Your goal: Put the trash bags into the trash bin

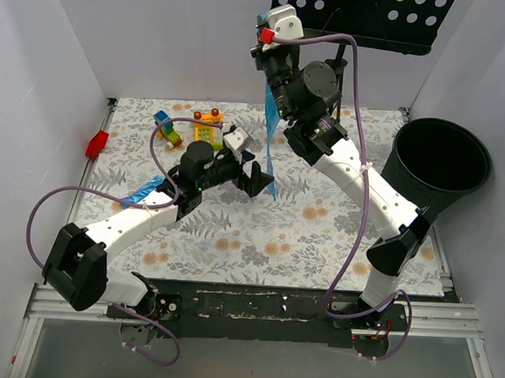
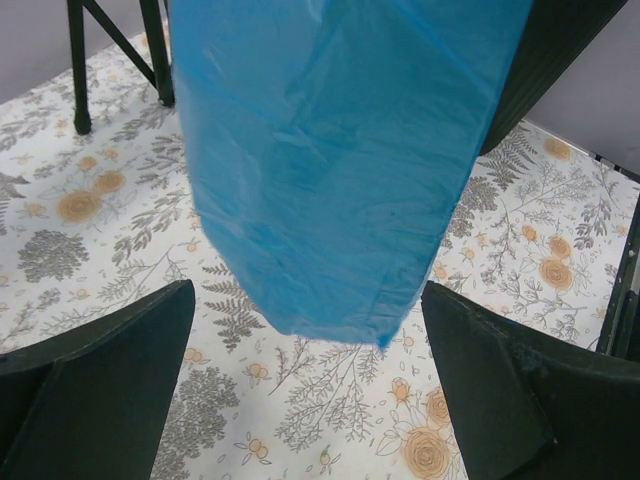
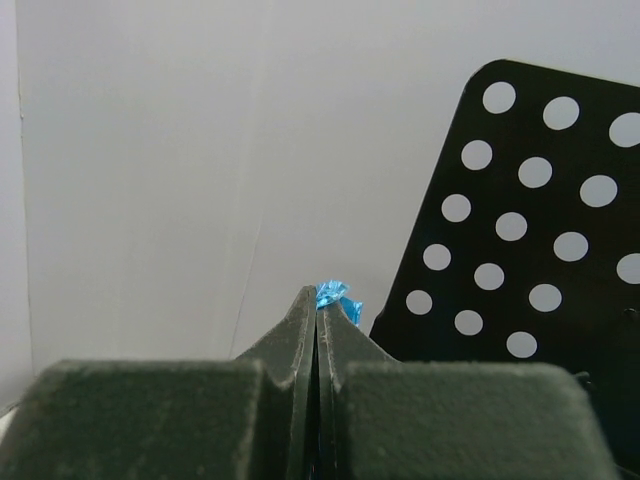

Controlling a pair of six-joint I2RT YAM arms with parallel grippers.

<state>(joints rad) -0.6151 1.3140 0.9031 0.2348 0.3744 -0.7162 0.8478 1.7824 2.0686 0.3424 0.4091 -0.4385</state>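
One trash bag (image 1: 269, 126), a long sheet of thin blue film, hangs straight down over the middle of the table. My right gripper (image 1: 264, 24) is raised high by the back wall and shut on the sheet's top; a blue tuft (image 3: 335, 296) pokes out past the closed fingertips (image 3: 305, 315). My left gripper (image 1: 257, 174) is open low beside the sheet's bottom. In the left wrist view the blue film (image 2: 340, 170) ends just above the gap between the wide-apart fingers (image 2: 100, 380), touching neither. A second blue trash bag (image 1: 142, 192) lies on the table under the left arm. The black trash bin (image 1: 440, 165) stands at the right.
A black perforated music stand (image 1: 363, 17) hangs over the back, close to the raised right gripper, and its legs (image 2: 80, 70) stand on the floral cloth. Coloured toy blocks (image 1: 196, 128) sit at the back left. A red clip (image 1: 96, 144) is on the left wall.
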